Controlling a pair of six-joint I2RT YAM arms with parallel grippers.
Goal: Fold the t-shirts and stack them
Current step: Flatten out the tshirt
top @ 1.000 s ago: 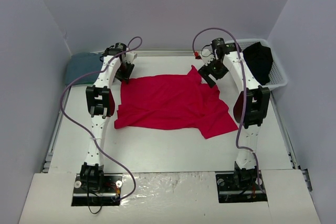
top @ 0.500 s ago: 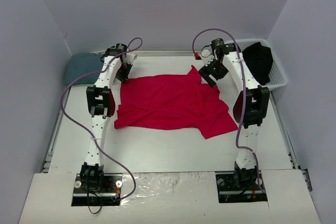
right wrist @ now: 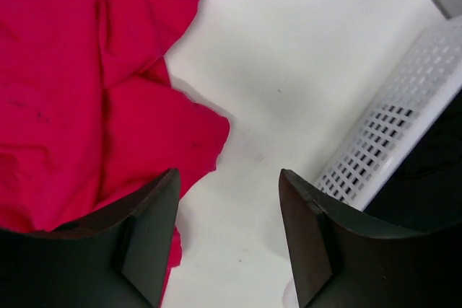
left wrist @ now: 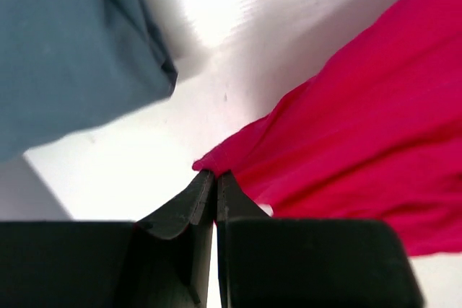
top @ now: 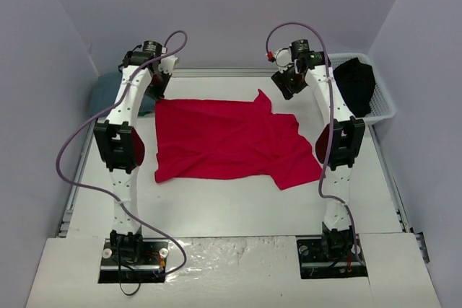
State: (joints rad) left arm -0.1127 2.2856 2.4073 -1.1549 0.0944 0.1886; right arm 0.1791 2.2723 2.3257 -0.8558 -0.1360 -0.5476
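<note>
Open table (top: 231, 207) nearside of red t-shirt (top: 224, 138); basket (top: 387, 111) far right.

One red t-shirt (top: 231, 138), one blue-grey t-shirt (top: 105, 93), one black t-shirt (top: 355, 83), one basket (top: 387, 110)

Spread across the middle of the table (top: 216, 203): red t-shirt (top: 229, 138), creased, right side bunched in folds, one sleeve poking toward the far side, far-left corner drawn out to a pinched point. Lying at the far left corner: blue-grey t-shirt (top: 107, 95), folded. Slumped in the white basket (top: 387, 110) at far right: black t-shirt (top: 355, 83).
</note>
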